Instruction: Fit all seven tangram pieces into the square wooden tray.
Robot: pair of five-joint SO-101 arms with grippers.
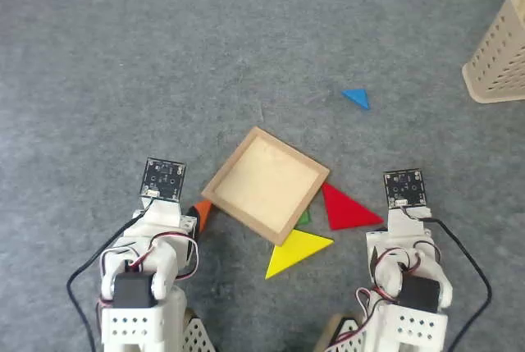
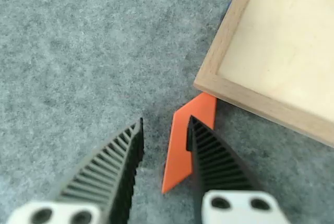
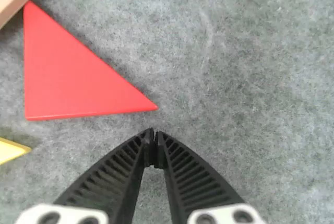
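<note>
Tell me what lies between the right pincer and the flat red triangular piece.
Just bare grey felt mat, from the shut right pincer to the flat red triangular piece, in the right wrist view.

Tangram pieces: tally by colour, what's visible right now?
Red triangle: 1
Yellow triangle: 1
Blue triangle: 1
Orange piece: 1
Green piece: 1, partly hidden at the edge of the wooden tray
Total: 5 visible, none inside the tray.

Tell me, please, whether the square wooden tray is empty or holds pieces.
Empty: the square wooden tray shows only bare wood inside its rim in the high view.
</note>
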